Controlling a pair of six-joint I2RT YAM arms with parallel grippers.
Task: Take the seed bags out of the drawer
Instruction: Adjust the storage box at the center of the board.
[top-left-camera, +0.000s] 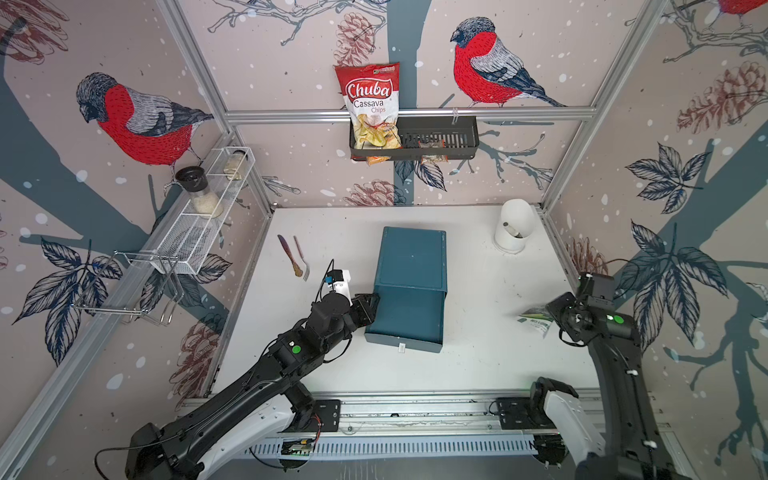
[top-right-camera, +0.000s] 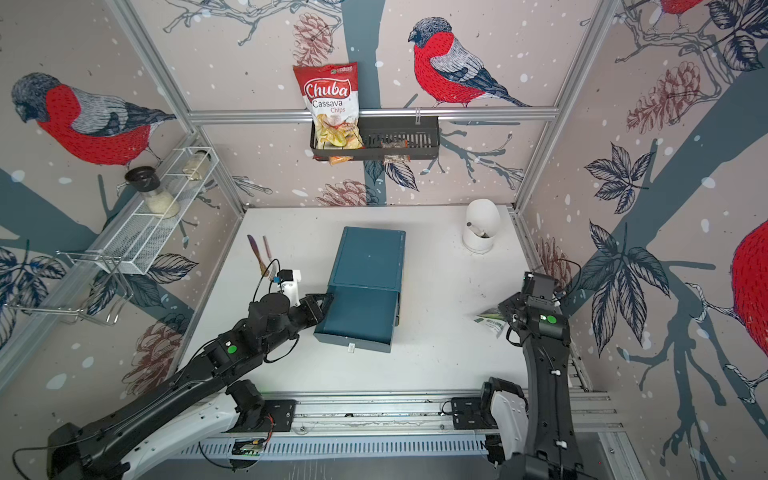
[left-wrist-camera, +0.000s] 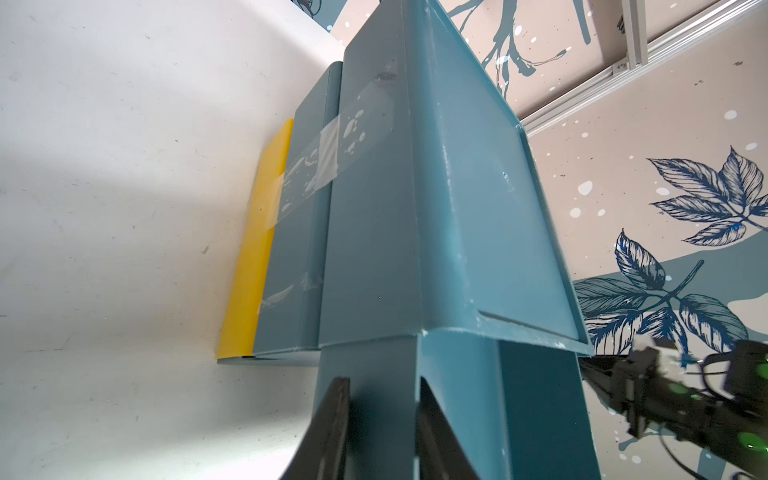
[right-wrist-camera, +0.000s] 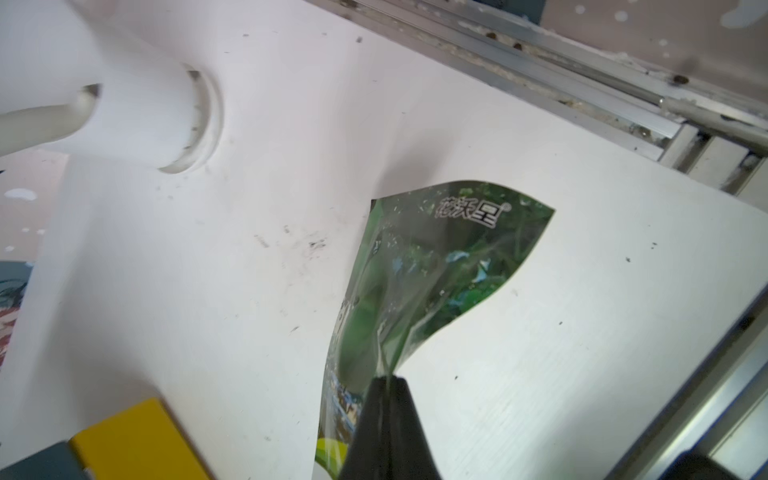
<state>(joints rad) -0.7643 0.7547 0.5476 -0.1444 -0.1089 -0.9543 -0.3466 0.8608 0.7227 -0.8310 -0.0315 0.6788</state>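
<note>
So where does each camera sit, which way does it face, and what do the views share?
Both top views: high over the front rail, looking down on the table and drawer unit; both arms show.
Left wrist: low beside the unit, looking along its side; left gripper straddles the drawer wall.
Right wrist: near the table, facing the white holder; right gripper pinches the green seed bag.
Shared: both wrist views catch the yellow sheet at the unit's base.

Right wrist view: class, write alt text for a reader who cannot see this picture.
The right end effector, shut, pinches a glossy green seed bag by one edge over the white table. A blurred white holder lies beyond, and a yellow corner shows at the frame's edge.
</note>
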